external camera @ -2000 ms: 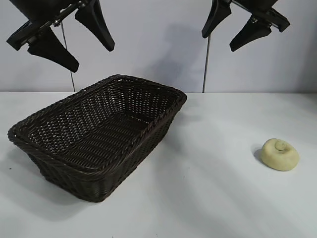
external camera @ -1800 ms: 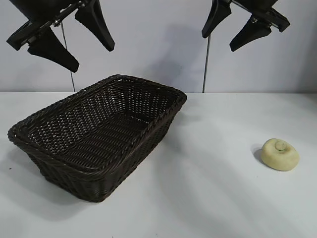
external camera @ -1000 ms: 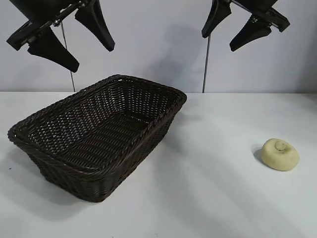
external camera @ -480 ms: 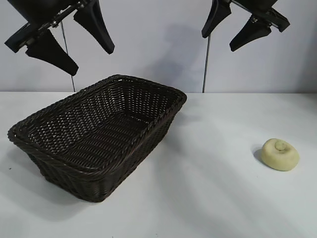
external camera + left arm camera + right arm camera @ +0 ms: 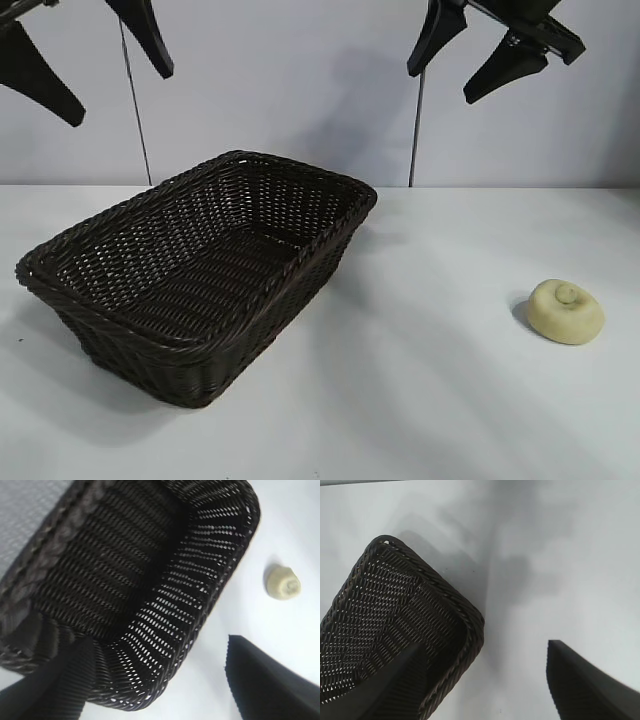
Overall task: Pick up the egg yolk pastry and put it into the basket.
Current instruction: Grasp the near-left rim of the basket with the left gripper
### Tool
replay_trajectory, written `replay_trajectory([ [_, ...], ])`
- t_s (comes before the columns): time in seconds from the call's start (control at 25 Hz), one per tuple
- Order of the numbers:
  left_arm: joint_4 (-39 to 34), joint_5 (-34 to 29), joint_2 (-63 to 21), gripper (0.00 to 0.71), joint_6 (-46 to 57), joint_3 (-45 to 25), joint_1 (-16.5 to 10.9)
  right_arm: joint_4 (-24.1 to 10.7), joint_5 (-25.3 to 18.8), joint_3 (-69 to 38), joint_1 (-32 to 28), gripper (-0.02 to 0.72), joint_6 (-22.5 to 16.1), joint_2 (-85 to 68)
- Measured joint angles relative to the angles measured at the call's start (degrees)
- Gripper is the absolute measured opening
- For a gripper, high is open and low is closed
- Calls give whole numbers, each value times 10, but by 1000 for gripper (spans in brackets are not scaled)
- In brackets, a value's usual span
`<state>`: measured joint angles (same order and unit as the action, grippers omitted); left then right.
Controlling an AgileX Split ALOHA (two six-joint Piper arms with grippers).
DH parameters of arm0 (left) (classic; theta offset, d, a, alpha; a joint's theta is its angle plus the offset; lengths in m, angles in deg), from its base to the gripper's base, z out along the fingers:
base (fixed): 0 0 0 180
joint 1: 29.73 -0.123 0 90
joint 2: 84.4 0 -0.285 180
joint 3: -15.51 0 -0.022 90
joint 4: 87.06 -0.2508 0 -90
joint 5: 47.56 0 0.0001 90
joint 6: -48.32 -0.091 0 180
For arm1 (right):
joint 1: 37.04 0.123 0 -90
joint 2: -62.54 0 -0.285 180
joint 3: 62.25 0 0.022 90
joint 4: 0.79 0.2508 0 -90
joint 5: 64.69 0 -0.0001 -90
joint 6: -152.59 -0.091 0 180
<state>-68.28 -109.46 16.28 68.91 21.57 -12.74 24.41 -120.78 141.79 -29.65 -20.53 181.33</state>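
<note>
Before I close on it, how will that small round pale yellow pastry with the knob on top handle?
The small round pale yellow pastry sits flat on the white table, so it probably won't roll. Its matte surface suggests little slipping. It looks soft and small, likely light and easily dented, so grip the sides gently.

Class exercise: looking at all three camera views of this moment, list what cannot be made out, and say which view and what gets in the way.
- Left tool: exterior view, top edge cuts off everything above its fingers.
- Right tool: exterior view, top edge cuts off its body.
- Egg yolk pastry: absent from the right wrist view, outside its frame.
- Basket: left wrist view, near corner hidden behind a dark finger.
</note>
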Motion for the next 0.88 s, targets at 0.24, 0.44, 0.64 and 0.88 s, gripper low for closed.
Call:
replay_trajectory([
  [0.24,-69,-3,-42,532,83,-26,0,0,0,0,0,494,0,0],
  [0.44,-70,18,-63,532,115,-102,0,0,0,0,0,494,0,0],
  [0.64,-72,62,-88,532,161,-180,0,0,-1,0,0,494,0,0],
  [0.88,-59,110,-97,532,217,-261,16,-1,-1,0,0,494,0,0],
])
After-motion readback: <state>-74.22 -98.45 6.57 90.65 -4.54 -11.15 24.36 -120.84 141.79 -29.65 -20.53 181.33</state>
